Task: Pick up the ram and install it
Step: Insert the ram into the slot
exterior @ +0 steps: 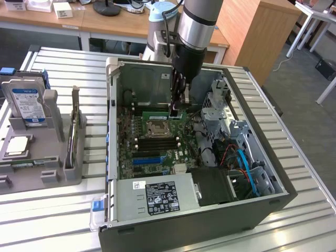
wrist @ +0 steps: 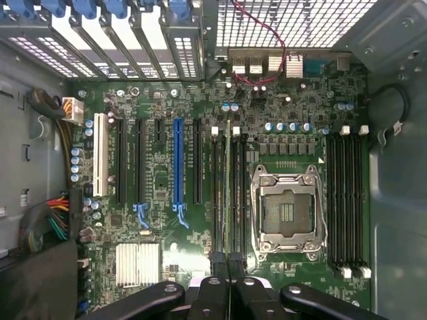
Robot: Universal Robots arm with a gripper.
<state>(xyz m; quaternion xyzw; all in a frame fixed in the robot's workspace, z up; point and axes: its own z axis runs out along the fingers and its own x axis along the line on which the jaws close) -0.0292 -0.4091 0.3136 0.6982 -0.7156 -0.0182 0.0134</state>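
I am holding the long thin green ram stick pinched tight in the closed black fingers of my gripper, standing on its edge just over the black memory slots beside the silver chip socket, pointing the same way they run.

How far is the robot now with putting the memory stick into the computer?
Done: the memory stick is picked up; the gripper is shut on it, down inside the open computer case. In hand: the stick stands on edge along the black slots beside the processor socket. Left: whether it is pressed fully in, I cannot tell, and the gripper has not let go yet.
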